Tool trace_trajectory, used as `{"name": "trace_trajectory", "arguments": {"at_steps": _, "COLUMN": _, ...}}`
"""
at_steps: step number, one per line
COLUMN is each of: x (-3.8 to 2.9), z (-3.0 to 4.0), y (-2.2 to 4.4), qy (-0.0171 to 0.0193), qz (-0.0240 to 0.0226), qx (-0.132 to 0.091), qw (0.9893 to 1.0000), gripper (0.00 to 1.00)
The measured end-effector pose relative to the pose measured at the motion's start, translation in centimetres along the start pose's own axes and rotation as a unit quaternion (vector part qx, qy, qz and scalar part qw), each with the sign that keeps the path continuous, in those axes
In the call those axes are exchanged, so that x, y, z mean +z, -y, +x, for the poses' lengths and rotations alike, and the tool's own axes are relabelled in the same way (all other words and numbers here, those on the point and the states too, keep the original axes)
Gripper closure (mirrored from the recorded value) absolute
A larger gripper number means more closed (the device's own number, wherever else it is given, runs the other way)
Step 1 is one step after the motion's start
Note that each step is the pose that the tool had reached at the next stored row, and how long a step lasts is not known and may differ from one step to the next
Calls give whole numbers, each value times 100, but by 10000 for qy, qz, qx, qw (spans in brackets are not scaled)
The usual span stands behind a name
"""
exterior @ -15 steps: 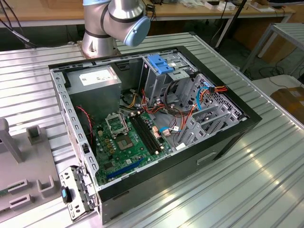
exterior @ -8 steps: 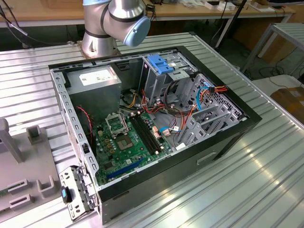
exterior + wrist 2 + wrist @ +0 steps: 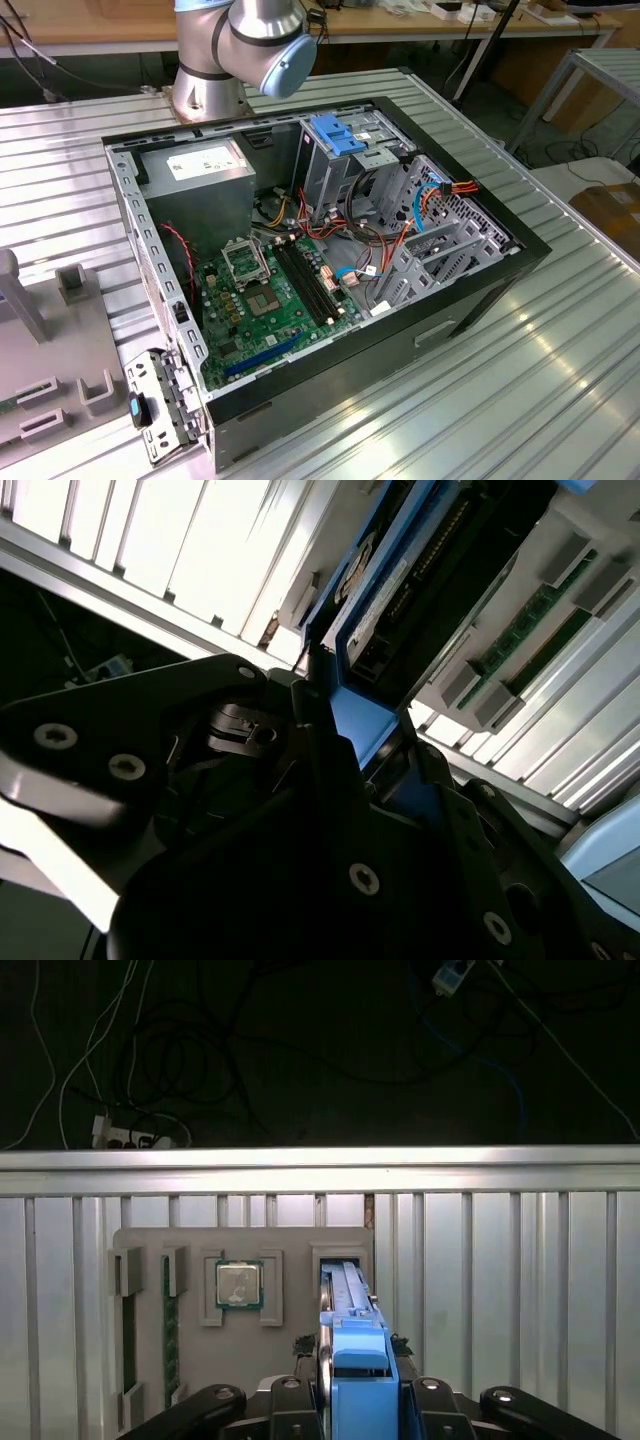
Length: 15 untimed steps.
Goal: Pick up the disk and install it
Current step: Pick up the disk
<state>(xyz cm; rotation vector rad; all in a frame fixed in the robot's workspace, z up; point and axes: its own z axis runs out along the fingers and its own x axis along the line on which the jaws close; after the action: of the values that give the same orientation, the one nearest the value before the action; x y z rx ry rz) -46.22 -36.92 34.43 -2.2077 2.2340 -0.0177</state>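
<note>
Seen: tool (image 3: 358, 1392) clamped on disk (image 3: 348, 1298) by blue rail, upright in grey fixture (image 3: 290, 1242) slot. Lift straight, no tilt.

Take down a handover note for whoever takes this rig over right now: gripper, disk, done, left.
The gripper is shut on the disk by its blue carrier rail.
The disk is at its slot in the grey tray, not in the computer case; whether it is clear of the slot cannot be told.
Done: grasp.
Left: getting the disk into the case.
</note>
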Motion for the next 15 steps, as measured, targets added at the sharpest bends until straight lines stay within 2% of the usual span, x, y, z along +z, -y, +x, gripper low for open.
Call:
{"name": "trace_trajectory", "arguments": {"at_steps": 5, "x": -67, "z": 0, "y": 1, "qy": 0, "qz": 0, "qx": 0, "qw": 10000, "gripper": 63}}
{"name": "trace_trajectory", "arguments": {"at_steps": 8, "x": -158, "z": 1, "y": 1, "qy": 0, "qz": 0, "qx": 0, "qw": 10000, "gripper": 63}}
{"name": "trace_trajectory", "arguments": {"at_steps": 10, "x": -189, "z": 1, "y": 2, "qy": 0, "qz": -1, "qx": 0, "qw": 10000, "gripper": 63}}
{"name": "trace_trajectory", "arguments": {"at_steps": 13, "x": -310, "z": 2, "y": 3, "qy": 0, "qz": -1, "qx": 0, "qw": 10000, "gripper": 63}}
{"name": "trace_trajectory", "arguments": {"at_steps": 15, "x": -344, "z": 2, "y": 3, "qy": 0, "qz": -1, "qx": 0, "qw": 10000, "gripper": 63}}
